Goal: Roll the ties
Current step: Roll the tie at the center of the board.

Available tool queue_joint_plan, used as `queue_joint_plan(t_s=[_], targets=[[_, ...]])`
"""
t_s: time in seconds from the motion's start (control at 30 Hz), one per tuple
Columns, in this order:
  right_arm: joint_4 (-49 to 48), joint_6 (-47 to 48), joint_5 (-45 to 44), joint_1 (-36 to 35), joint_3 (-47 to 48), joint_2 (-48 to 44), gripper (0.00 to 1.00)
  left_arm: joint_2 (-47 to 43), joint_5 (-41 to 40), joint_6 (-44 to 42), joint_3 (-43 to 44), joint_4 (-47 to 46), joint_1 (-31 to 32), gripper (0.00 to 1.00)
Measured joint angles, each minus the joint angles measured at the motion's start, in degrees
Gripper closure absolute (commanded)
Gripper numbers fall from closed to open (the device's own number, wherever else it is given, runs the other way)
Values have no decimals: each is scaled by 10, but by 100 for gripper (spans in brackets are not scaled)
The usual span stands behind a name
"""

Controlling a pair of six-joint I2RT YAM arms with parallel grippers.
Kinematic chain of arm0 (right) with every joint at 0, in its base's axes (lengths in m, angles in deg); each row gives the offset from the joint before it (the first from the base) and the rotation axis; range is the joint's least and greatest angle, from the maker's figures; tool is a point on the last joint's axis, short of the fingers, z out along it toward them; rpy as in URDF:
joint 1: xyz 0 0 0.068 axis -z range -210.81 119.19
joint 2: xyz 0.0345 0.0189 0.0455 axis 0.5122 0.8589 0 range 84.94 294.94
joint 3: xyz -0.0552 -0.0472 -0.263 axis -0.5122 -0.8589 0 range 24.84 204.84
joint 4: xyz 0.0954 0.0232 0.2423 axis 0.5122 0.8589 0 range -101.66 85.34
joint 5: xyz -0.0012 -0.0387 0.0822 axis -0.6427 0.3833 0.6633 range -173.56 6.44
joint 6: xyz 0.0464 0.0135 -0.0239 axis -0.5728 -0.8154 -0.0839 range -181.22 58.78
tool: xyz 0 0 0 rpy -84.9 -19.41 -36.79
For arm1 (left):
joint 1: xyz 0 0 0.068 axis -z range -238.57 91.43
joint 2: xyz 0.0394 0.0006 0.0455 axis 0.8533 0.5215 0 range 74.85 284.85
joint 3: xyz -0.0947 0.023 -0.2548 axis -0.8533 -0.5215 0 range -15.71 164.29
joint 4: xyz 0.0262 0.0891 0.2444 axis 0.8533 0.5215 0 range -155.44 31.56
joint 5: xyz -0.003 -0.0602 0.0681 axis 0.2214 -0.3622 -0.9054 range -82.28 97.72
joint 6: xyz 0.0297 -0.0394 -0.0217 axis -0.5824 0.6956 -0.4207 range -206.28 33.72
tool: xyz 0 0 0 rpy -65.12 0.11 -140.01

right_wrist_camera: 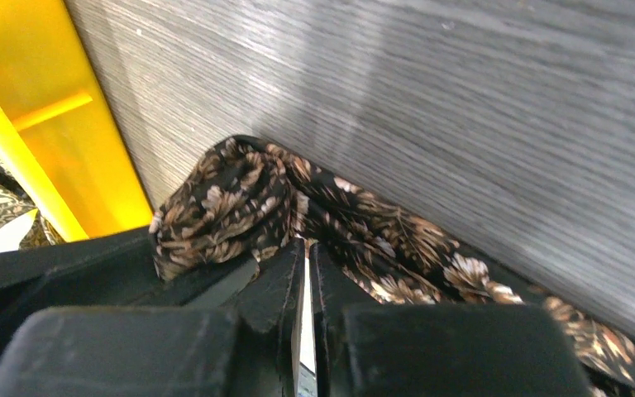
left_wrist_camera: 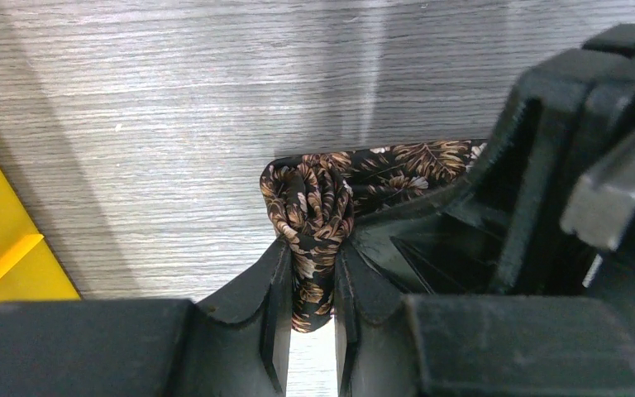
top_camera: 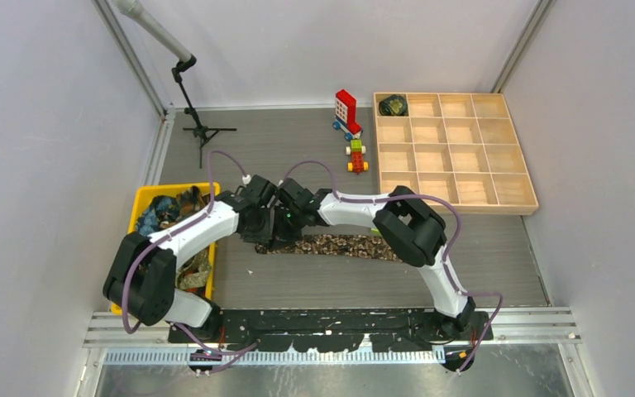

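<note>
A brown, tan and black leaf-patterned tie (top_camera: 343, 246) lies stretched across the table in front of both arms. Its left end is wound into a small roll (left_wrist_camera: 310, 203). My left gripper (left_wrist_camera: 312, 277) is shut on that roll, and fabric shows between its fingers (left_wrist_camera: 277, 289). My right gripper (right_wrist_camera: 307, 246) sits just beside the roll (right_wrist_camera: 215, 207). Its jaws stand a thin slit apart, with the tips pinched on the tie's flat part. In the top view both grippers (top_camera: 274, 225) meet over the tie's left end. One dark rolled tie (top_camera: 393, 105) lies in the wooden tray's back left compartment.
A yellow bin (top_camera: 142, 198) holding more ties (top_camera: 165, 211) stands at the left, close to the left arm. The wooden compartment tray (top_camera: 455, 203) is at the back right. Red-and-white toy bricks (top_camera: 346, 112) and a small toy stack (top_camera: 356, 157) stand beside it. A black tripod stand (top_camera: 201, 131) is at the back left.
</note>
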Motion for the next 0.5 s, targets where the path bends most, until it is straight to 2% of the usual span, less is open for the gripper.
queue_joint_plan(t_s=[0.5], targets=[[1,6,-16,33,-123,-126,88,59,-65,19,40,30,53,100]])
